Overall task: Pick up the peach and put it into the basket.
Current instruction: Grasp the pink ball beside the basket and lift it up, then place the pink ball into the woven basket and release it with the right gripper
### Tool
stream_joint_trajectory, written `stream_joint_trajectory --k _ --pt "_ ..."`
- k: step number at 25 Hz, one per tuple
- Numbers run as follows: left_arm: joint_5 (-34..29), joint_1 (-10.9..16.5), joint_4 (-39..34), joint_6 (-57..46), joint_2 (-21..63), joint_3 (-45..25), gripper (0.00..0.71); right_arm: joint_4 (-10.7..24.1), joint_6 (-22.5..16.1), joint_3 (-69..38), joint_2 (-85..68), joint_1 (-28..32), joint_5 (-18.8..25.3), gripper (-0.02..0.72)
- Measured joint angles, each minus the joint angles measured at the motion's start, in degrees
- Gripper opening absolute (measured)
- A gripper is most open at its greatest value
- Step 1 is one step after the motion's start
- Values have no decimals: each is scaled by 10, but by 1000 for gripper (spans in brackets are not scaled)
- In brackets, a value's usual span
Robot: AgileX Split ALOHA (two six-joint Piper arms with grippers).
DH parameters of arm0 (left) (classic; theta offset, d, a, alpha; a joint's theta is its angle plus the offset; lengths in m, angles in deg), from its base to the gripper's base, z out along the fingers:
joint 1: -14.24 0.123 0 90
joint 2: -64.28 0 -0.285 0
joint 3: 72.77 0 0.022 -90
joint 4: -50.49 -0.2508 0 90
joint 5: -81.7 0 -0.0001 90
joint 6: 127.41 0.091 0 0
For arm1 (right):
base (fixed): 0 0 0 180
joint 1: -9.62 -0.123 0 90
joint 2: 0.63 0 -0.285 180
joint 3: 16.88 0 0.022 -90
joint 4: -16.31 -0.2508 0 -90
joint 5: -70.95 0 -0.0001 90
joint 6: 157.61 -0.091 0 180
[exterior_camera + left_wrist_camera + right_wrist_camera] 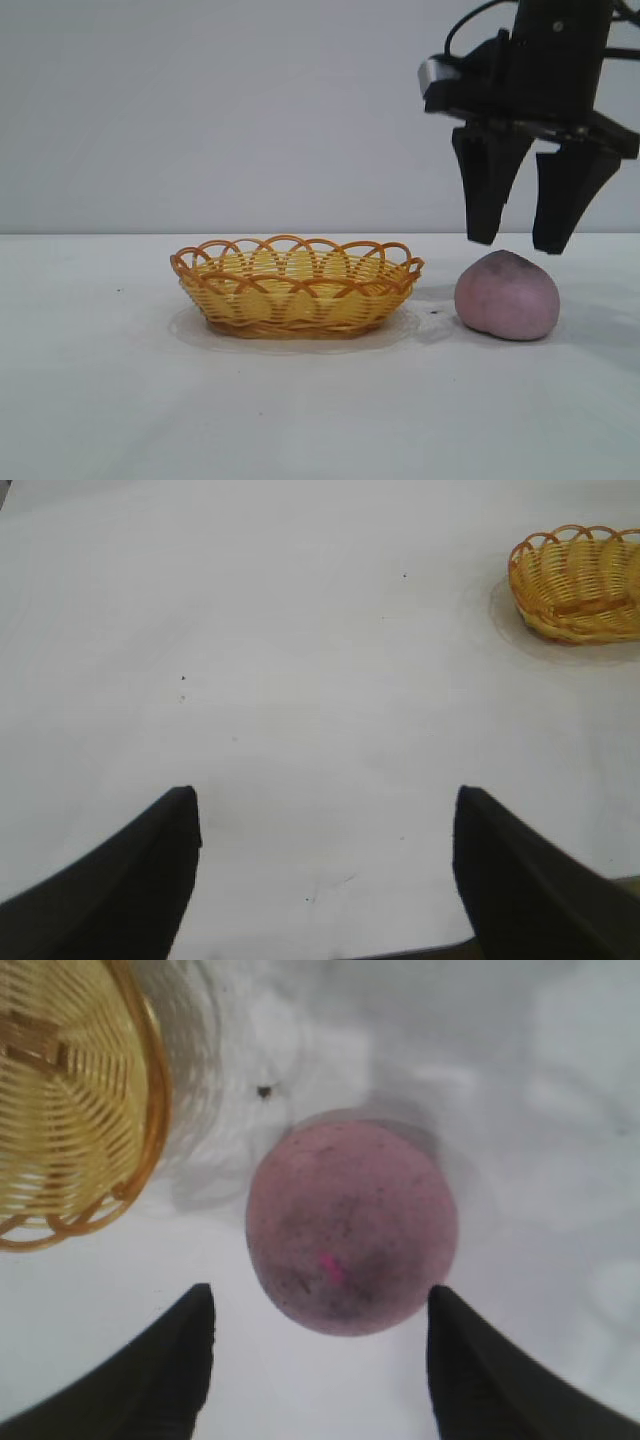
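Starting at the left, we see the left gripper (325,865) only through its own wrist camera, where it hangs above the bare white bench (90,400) with its jaws spread wide apart; the basket (580,585) sits well off from it. In the exterior view, the basket (297,287) rests on the bench near the middle. Just beside it, to the right and apart from it, the peach (507,296) lies on the bench. Directly above the peach hangs the right gripper (523,240), jaws apart, tips close over the fruit; whether one tip grazes its top, we cannot quite tell. Its wrist camera shows the peach (352,1227) between the two dark fingers (150,1380).
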Motion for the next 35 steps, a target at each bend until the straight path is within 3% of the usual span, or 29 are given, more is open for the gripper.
stream_joint_trajectory --k 4,7,18,25,35 --pt "0 0 0 0 0 0 466 5 0 0 5 0 0 86" --pt "0 0 0 0 0 0 466 6 0 0 5 0 0 0" --pt "0 0 0 0 0 0 466 11 0 15 -79 0 21 0" --pt "0 0 0 0 0 0 466 -25 0 68 -113 -21 37 0" --pt "0 0 0 0 0 0 466 -35 0 73 -63 -141 -37 0"
